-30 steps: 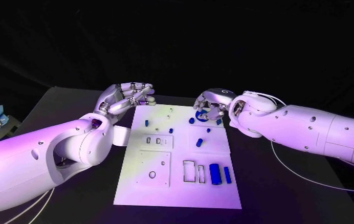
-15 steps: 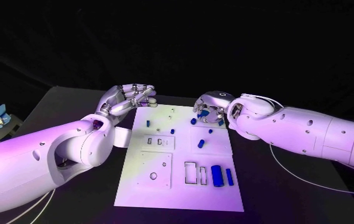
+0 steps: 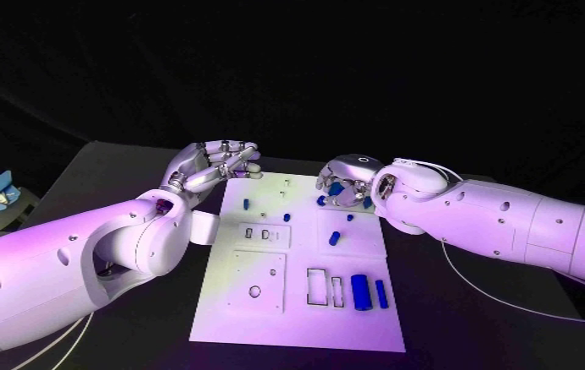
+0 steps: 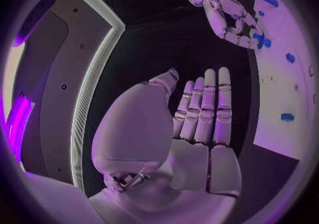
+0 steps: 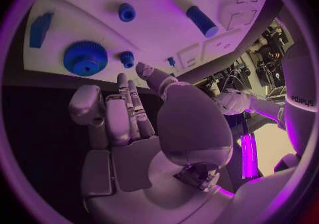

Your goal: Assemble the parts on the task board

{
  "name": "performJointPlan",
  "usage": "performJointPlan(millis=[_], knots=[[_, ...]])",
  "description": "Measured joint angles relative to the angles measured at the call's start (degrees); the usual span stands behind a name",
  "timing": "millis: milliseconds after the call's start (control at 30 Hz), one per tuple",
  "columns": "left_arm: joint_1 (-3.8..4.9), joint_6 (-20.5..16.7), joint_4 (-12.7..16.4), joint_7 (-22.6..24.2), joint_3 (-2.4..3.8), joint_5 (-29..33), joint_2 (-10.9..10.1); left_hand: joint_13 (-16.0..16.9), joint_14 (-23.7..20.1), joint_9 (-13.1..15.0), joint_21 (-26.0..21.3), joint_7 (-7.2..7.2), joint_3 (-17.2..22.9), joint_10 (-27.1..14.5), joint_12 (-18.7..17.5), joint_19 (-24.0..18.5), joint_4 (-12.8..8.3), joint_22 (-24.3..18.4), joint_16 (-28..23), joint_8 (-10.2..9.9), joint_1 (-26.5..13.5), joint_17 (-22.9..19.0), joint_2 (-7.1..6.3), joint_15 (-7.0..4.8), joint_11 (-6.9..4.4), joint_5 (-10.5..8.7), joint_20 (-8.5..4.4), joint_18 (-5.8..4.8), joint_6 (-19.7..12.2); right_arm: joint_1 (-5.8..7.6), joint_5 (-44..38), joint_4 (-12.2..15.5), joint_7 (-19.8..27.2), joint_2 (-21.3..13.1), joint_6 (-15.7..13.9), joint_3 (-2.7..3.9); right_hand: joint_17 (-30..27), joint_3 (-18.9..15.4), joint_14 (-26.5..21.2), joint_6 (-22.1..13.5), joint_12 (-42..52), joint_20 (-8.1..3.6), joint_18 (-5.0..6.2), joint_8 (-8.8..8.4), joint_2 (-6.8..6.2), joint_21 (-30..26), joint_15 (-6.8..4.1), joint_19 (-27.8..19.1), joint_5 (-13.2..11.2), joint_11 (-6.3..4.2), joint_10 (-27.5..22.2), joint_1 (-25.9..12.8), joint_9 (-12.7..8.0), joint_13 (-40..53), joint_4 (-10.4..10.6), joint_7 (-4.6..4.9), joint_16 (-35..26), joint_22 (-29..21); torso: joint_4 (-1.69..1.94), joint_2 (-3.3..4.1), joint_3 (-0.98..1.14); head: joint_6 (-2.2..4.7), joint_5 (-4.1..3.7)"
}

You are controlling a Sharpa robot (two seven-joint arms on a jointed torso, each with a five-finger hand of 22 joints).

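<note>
**Both hands empty at the board's far end**

Left hand (image 3: 217,161): fingers straight, slightly apart, holding nothing, just off the board (image 3: 275,319). Right hand (image 3: 345,182): fingers loosely curled above the gear (image 5: 85,58), hiding most of it; no grip visible. Cylinder (image 3: 360,290) lies well nearer.

White task board (image 3: 275,302) on black table (image 3: 110,176)

Parts (image 3: 358,290) on task board (image 3: 292,319) (mid-table), hands flanking its far end
</note>
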Motion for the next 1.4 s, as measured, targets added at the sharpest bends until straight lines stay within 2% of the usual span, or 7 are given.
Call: performJointPlan(millis=[167,333,633,1067,1233,1367,1400], knots=[[0.08,0.01,-0.08,-0.12,-0.01,-0.04,-0.03,0.0,-0.18,0.0,0.05,0.0,0.11,0.0,0.0,0.0,0.11,0.06,0.0,0.0,0.0,0.0,0.0,0.18,0.0,0.0,0.0,0.0,0.0,-0.15,-0.16,-0.17,-0.11,0.1,0.17,0.0,0.17,0.16,0.0,0.0,0.11,0.2,0.0,0.21,0.0,0.21,0.0,0.2,0.0,0.0,0.0,0.0,0.1,0.0,0.16,0.0,0.33,0.35,-0.01,0.15,0.01,-0.07,0.23],[0.14,0.01,-0.23,-0.24,-0.01,-0.05,-0.02,0.0,-0.18,0.0,0.05,0.0,0.11,0.0,0.0,0.0,0.11,0.06,0.0,0.0,0.0,-0.01,0.0,0.18,0.0,0.0,0.0,0.0,0.0,-0.37,-0.32,-0.28,-0.23,0.14,0.22,0.01,0.42,0.16,0.0,0.0,0.32,0.0,-0.62,0.21,0.0,0.67,0.0,0.41,0.0,0.0,0.0,0.0,0.15,0.07,0.16,0.0,0.58,0.89,0.03,0.4,0.04,-0.15,0.38],[0.22,0.01,-0.59,-0.48,-0.02,-0.08,0.12,0.0,-0.18,0.01,0.04,0.0,0.27,0.0,0.0,0.0,-0.06,0.05,-0.26,0.0,0.0,0.05,0.0,0.18,0.0,0.0,0.0,0.0,0.0,-0.52,-0.62,-0.2,-0.46,0.0,0.15,0.0,0.55,0.39,0.0,0.19,0.32,0.0,-0.62,0.44,0.0,0.67,0.0,0.4,0.0,0.0,0.0,0.0,0.31,0.12,0.38,-0.19,0.82,1.19,0.26,0.71,0.46,-0.01,0.46],[0.27,0.01,-0.95,-0.67,-0.02,-0.11,0.52,0.0,-0.18,-0.04,0.04,0.0,0.27,0.0,-0.23,-0.01,-0.06,0.1,-0.26,-0.28,0.0,0.05,0.0,0.18,0.0,0.0,0.0,0.0,0.0,-0.56,-0.8,-0.38,-0.73,0.08,-0.14,0.0,1.05,1.1,0.0,0.6,0.83,0.0,-0.57,0.73,0.0,1.84,0.0,0.81,0.22,-0.33,0.33,0.0,0.68,0.33,1.1,-0.55,1.49,2.69,0.55,1.08,0.76,0.25,0.41],[0.29,0.01,-1.0,-0.76,-0.03,-0.12,0.53,0.0,-0.18,-0.04,0.04,0.0,0.27,0.0,-0.23,-0.01,-0.06,0.09,-0.26,-0.29,0.0,0.04,0.0,0.17,0.0,0.0,0.0,0.0,0.0,-0.56,-0.86,-0.49,-1.01,0.22,-0.49,0.01,1.42,1.75,0.0,1.53,1.58,-0.13,-0.54,1.59,0.58,2.67,0.0,1.18,0.17,-0.84,1.73,0.58,1.22,0.68,1.71,-0.94,2.22,3.84,0.62,1.25,0.8,0.26,0.47],[0.29,0.04,-0.99,-0.86,-0.03,-0.13,0.54,0.0,-0.18,-0.04,0.04,0.0,0.27,0.0,-0.23,-0.01,-0.06,0.09,-0.26,-0.29,0.0,0.09,0.0,0.18,0.0,0.0,0.0,0.0,0.0,-0.58,-0.94,-0.54,-1.17,0.31,-0.88,0.04,1.47,2.87,0.18,3.24,2.33,-0.51,-0.52,3.16,1.69,3.25,-0.45,1.55,-2.17,-1.44,3.11,1.69,2.37,0.99,1.88,-1.77,2.49,4.75,0.62,1.34,0.76,0.07,0.52],[0.3,0.04,-0.99,-0.89,-0.03,-0.13,0.54,0.0,-0.18,-0.04,0.04,0.0,0.27,0.0,-0.23,-0.01,-0.06,0.09,-0.26,-0.29,0.0,0.09,0.0,0.17,0.0,0.0,0.0,0.0,0.0,-0.59,-0.97,-0.54,-1.2,0.31,-0.99,0.05,1.52,3.1,0.01,3.58,2.64,-0.61,-1.06,3.47,1.82,3.33,-0.62,1.64,-2.36,-1.67,3.34,1.82,2.59,1.16,1.78,-1.85,2.76,4.96,0.62,1.36,0.76,-0.01,0.52]])
